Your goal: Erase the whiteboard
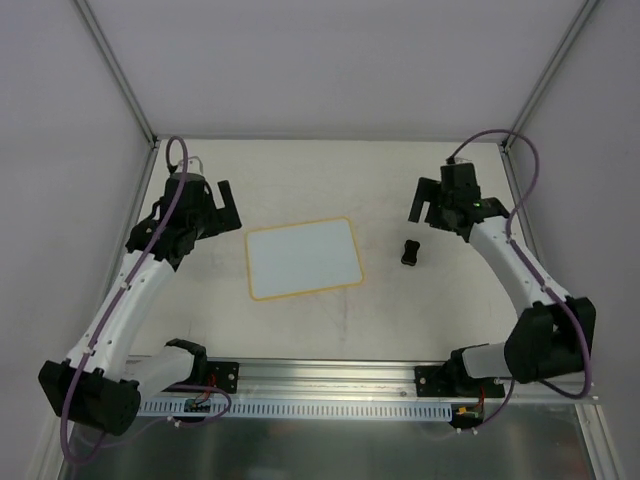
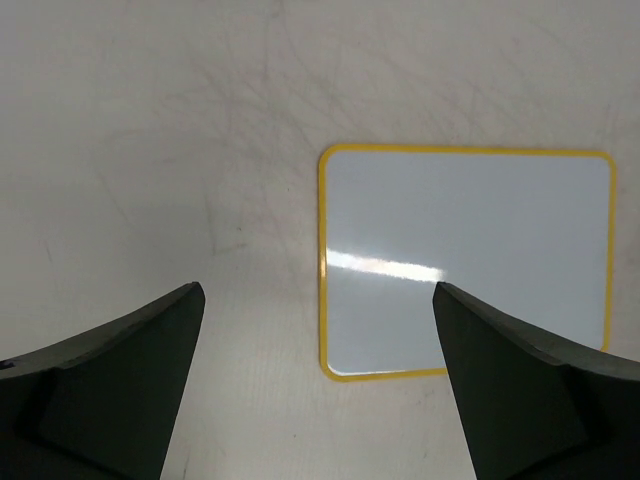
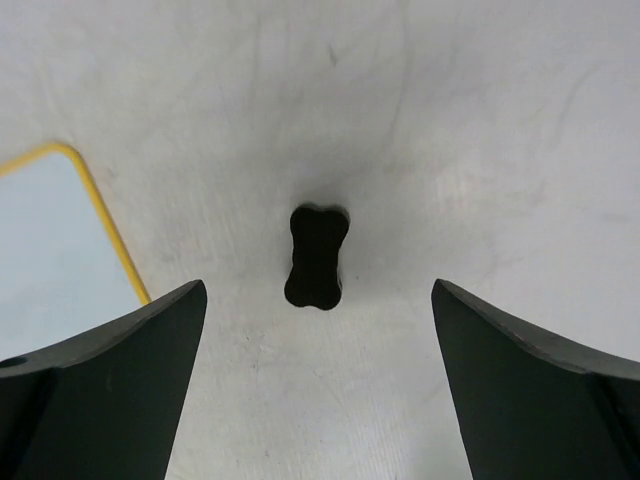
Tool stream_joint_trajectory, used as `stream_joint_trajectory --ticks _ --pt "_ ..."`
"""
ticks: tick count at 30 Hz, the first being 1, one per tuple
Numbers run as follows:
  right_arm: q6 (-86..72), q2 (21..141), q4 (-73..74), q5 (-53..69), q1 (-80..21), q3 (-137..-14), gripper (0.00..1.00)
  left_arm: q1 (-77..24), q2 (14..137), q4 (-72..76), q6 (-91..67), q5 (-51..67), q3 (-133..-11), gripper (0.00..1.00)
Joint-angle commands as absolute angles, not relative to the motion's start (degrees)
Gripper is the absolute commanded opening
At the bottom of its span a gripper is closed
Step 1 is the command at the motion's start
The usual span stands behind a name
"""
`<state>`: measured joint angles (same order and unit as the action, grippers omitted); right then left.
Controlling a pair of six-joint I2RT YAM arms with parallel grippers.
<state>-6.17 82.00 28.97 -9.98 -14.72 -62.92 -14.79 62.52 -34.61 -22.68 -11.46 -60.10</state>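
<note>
The whiteboard [image 1: 303,258], white with a thin yellow border, lies flat in the middle of the table; its surface looks clean. It also shows in the left wrist view [image 2: 466,262] and at the left edge of the right wrist view [image 3: 50,240]. A small black eraser [image 1: 410,251] lies on the table to the board's right, and it shows in the right wrist view [image 3: 318,257] ahead of the jaws. My left gripper [image 1: 226,205] is open and empty, above the table left of the board. My right gripper [image 1: 424,208] is open and empty, behind the eraser.
The table [image 1: 330,170] is pale and scuffed, walled by white panels at the back and sides. A metal rail [image 1: 330,385] with the arm bases runs along the near edge.
</note>
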Motion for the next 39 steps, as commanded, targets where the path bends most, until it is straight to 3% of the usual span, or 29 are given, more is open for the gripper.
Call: stream_joint_trajectory --ticks 1,10,18,39 --pt "-1.42 72.7 30.85 -10.63 -11.43 -68.54 0.99 -14.59 57.23 -36.12 -17.94 -16.25 -66.0 0.99" --pt "8.43 54.87 31.55 -19.76 -6.68 -75.14 0.99 -14.59 49.22 -36.04 -13.01 -22.94 -77.25 0.99" --pt "14.94 47.56 31.03 -24.62 -6.68 -79.98 0.99 -14.59 45.71 -36.03 -6.6 -25.22 -86.48 0.99" --pt "15.82 47.2 29.71 -19.07 -6.77 -81.82 0.99 -14.59 43.95 -35.77 -4.13 -27.6 -91.05 0.99"
